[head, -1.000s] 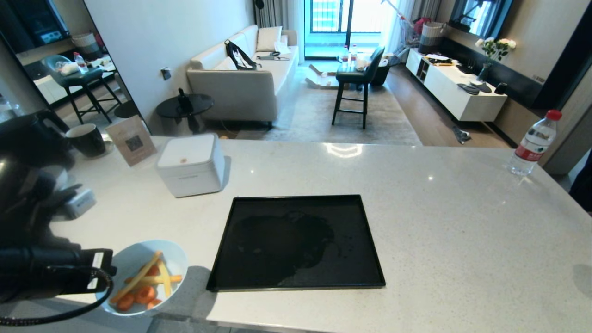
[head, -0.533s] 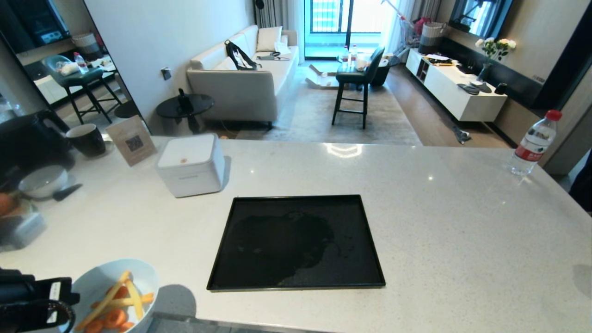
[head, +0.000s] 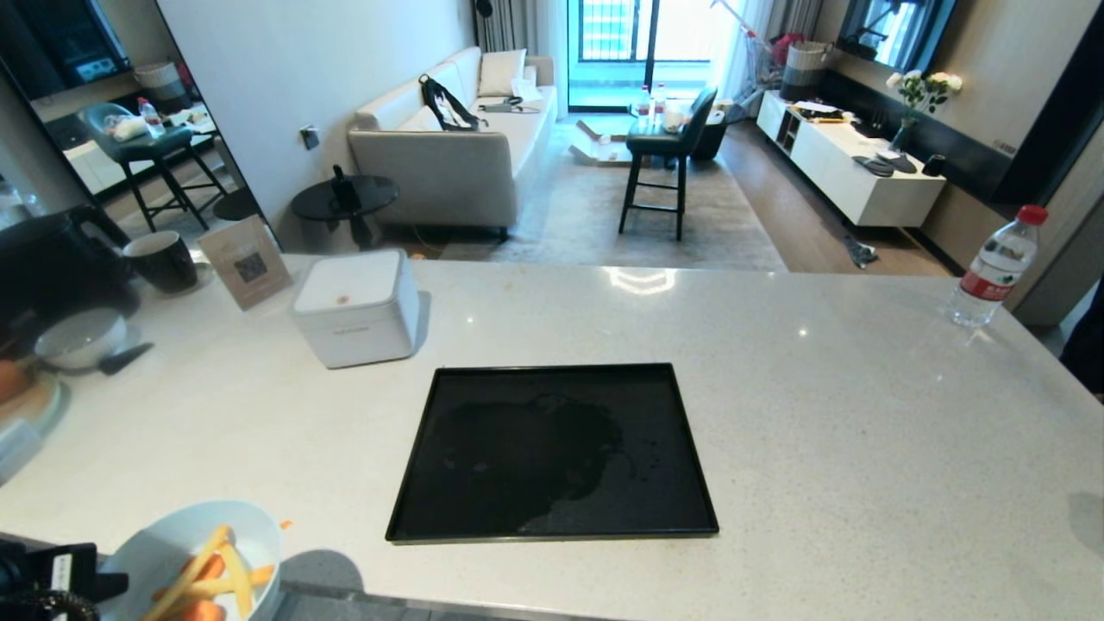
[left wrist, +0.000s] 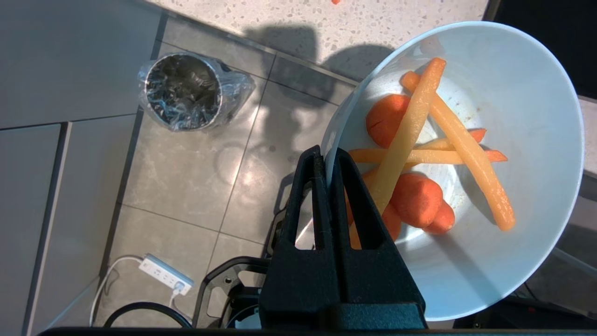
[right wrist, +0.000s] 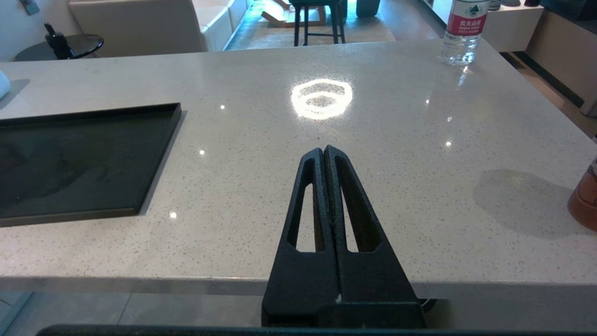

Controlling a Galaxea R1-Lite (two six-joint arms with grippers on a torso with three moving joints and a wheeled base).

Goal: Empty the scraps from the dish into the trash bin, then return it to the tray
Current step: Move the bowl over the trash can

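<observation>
My left gripper [left wrist: 326, 156] is shut on the rim of the dish [left wrist: 527, 84], a pale blue bowl holding the scraps [left wrist: 419, 154]: orange carrot rounds and pale yellow sticks. In the head view the dish [head: 172, 539] hangs past the counter's near left corner. Down on the tiled floor stands the trash bin [left wrist: 183, 91], steel with a crinkled clear liner, off to one side of the dish. The black tray [head: 552, 450] lies bare on the counter's middle. My right gripper [right wrist: 324, 150] stays shut and empty at the counter's near edge.
A white cube box [head: 356, 306], a card stand [head: 246, 261], a dark mug [head: 162, 260] and a ribbed bowl [head: 80, 338] sit at the left of the counter. A water bottle [head: 994, 267] stands far right. A power strip [left wrist: 165, 277] lies on the floor.
The left gripper has carried the dish left, from over the counter's near left part to past its near edge. One small orange bit now lies on the counter there.
</observation>
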